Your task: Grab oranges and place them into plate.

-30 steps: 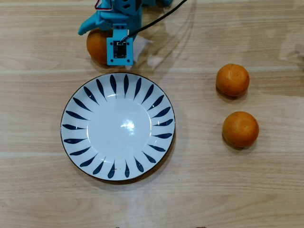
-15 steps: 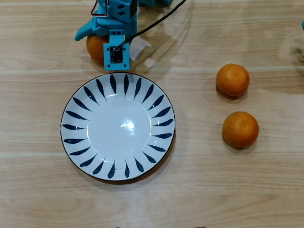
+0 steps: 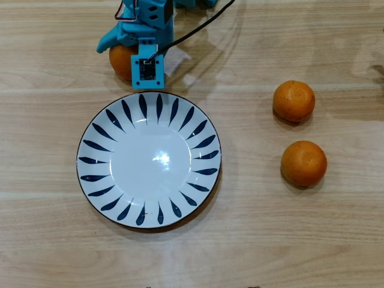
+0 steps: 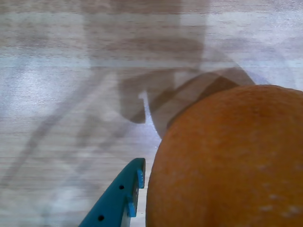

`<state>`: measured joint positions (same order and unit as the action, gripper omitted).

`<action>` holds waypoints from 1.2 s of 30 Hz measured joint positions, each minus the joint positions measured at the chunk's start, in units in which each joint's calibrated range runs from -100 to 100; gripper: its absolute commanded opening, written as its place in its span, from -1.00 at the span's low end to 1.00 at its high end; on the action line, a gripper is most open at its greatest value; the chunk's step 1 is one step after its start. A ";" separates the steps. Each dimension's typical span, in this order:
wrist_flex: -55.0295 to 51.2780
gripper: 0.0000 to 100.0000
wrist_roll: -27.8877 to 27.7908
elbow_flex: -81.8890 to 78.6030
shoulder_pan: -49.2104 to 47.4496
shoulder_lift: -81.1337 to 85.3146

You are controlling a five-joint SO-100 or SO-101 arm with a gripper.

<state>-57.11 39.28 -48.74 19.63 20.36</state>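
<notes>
The white plate with dark blue leaf strokes point(image 3: 93, 161) lies empty at the centre left of the overhead view. One orange point(image 3: 120, 60) sits just beyond the plate's far rim, mostly covered by my teal gripper point(image 3: 124, 53). In the wrist view this orange point(image 4: 227, 161) fills the lower right, and one teal finger point(image 4: 118, 198) lies by its left side. The other finger is out of frame. The jaws are still wide open around the orange. Two more oranges lie on the table at the right, one farther point(image 3: 294, 101) and one nearer point(image 3: 303, 163).
The wooden table point(image 3: 270, 240) is bare around the plate and oranges. A black cable point(image 3: 198, 27) runs from the arm toward the top edge. The wrist camera module point(image 3: 147, 71) hangs over the plate's far rim.
</notes>
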 measured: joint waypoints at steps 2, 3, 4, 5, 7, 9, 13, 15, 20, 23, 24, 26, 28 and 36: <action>0.00 -0.10 0.00 0.00 0.08 0.00; 0.00 -0.10 0.00 0.00 0.08 0.00; 0.00 -0.10 0.00 0.00 0.08 0.00; 0.00 -0.10 0.00 0.00 0.08 0.00; 0.00 -0.18 0.00 0.00 0.17 0.00; 0.00 -0.23 0.00 0.00 0.25 0.00; 0.00 -0.24 0.00 0.09 0.59 0.08; 0.00 -0.24 0.00 0.09 0.59 0.08; 0.00 -0.30 0.00 0.09 0.51 0.17; 0.00 -0.39 0.00 0.09 0.51 0.17; 0.00 -0.38 0.00 0.09 0.51 0.17; 0.00 -0.33 -0.05 0.09 0.51 0.17; 0.00 -0.33 -0.05 0.09 0.51 0.17; -7.41 -0.33 -0.10 6.20 -0.17 -0.08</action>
<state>-64.51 39.18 -42.54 19.46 20.27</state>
